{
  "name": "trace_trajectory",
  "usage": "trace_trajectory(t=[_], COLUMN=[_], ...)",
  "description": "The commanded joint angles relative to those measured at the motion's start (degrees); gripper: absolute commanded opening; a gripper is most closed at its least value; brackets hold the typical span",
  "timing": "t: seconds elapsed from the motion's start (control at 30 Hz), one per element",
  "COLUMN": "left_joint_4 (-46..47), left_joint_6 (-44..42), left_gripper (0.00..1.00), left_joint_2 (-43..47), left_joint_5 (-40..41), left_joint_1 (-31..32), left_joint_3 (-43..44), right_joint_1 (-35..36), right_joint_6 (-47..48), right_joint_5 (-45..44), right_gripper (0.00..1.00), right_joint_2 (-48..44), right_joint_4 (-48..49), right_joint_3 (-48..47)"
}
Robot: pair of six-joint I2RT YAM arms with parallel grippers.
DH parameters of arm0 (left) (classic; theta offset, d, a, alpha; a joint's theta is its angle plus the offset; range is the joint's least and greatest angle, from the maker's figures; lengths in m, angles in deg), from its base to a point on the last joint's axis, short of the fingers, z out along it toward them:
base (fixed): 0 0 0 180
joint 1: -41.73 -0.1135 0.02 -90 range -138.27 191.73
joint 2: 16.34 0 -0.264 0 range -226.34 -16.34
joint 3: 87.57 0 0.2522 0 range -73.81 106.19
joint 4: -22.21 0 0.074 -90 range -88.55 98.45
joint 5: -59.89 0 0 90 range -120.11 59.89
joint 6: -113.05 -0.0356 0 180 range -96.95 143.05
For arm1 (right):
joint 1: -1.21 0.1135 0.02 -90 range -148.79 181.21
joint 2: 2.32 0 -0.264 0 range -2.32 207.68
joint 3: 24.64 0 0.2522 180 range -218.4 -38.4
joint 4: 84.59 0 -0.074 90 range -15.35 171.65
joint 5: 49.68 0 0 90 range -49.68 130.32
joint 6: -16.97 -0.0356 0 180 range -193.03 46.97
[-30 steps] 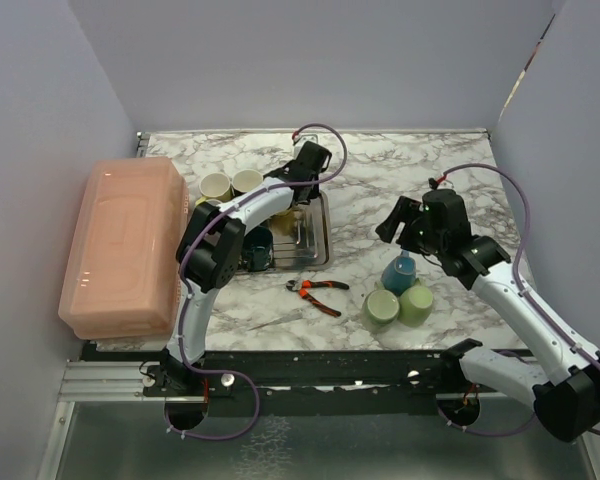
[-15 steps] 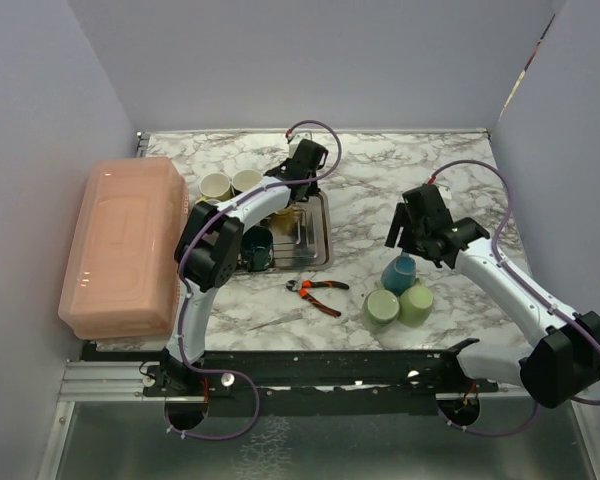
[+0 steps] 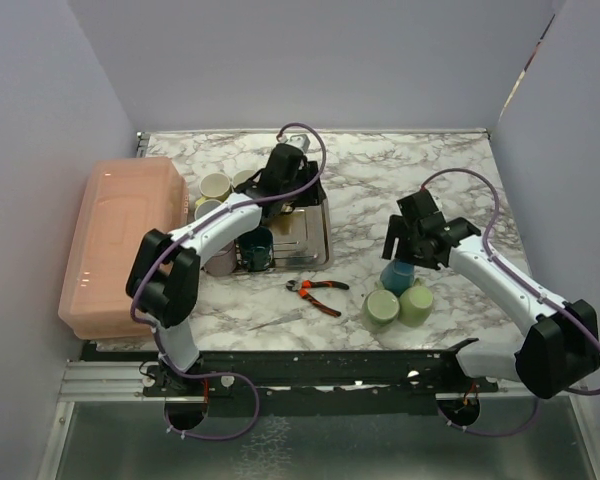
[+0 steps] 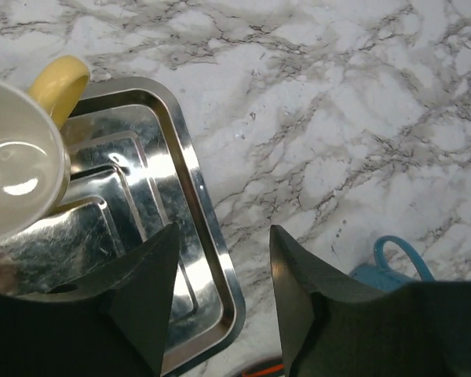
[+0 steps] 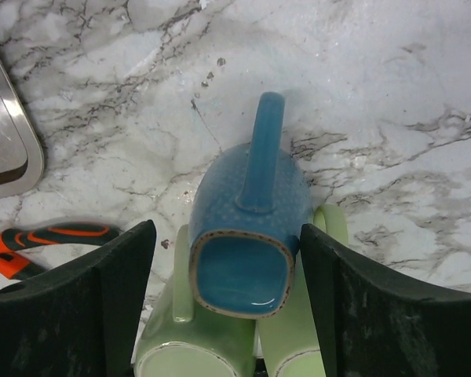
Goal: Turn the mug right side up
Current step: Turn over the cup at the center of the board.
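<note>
A blue mug (image 5: 247, 196) stands upside down beside two pale green mugs (image 5: 190, 345), its base towards the camera and its handle on the far side. My right gripper (image 5: 225, 236) is open, one finger on each side of the blue mug, the right finger close to its wall. In the top view the blue mug (image 3: 398, 272) shows just under the right gripper (image 3: 407, 256). My left gripper (image 4: 224, 232) is open and empty over the right rim of the steel tray (image 4: 195, 177). A yellow-handled mug (image 4: 23, 169) stands in that tray.
Orange-handled pliers (image 3: 317, 290) lie between the tray (image 3: 320, 258) and the green mugs (image 3: 381, 308). A dark teal mug (image 3: 257, 246) sits in the tray, cream mugs (image 3: 215, 187) stand beside it. A large pink box (image 3: 120, 240) fills the left side.
My left gripper has opened and let go of the yellow-handled mug, and the left arm's elbow has swung left. My right gripper has come down around the blue mug.
</note>
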Motion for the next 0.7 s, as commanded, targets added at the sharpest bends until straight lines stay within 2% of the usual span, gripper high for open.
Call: trace_trajectory(t=[0.0, 0.23, 0.53, 0.67], left_joint_4=[1.7, 0.9, -1.3, -1.3], left_joint_6=[-0.1, -1.5, -3.4, -3.4], left_gripper=[0.54, 0.74, 0.80, 0.82], left_joint_2=[9.4, 22.2, 30.0, 29.5], left_joint_5=[0.6, 9.1, 13.1, 12.7], left_joint_1=[0.0, -0.1, -0.1, -0.1], left_joint_3=[-7.5, -17.3, -23.0, -23.3], right_joint_1=[0.2, 0.2, 0.3, 0.3], right_joint_6=[0.1, 0.2, 5.5, 14.5], right_joint_5=[7.6, 10.9, 12.8, 22.1], right_gripper=[0.78, 0.71, 0.59, 0.59], right_joint_2=[2.1, 8.2, 15.6, 18.4], right_joint_4=[0.5, 2.9, 6.8, 8.2], right_joint_3=[1.4, -3.7, -9.6, -11.3])
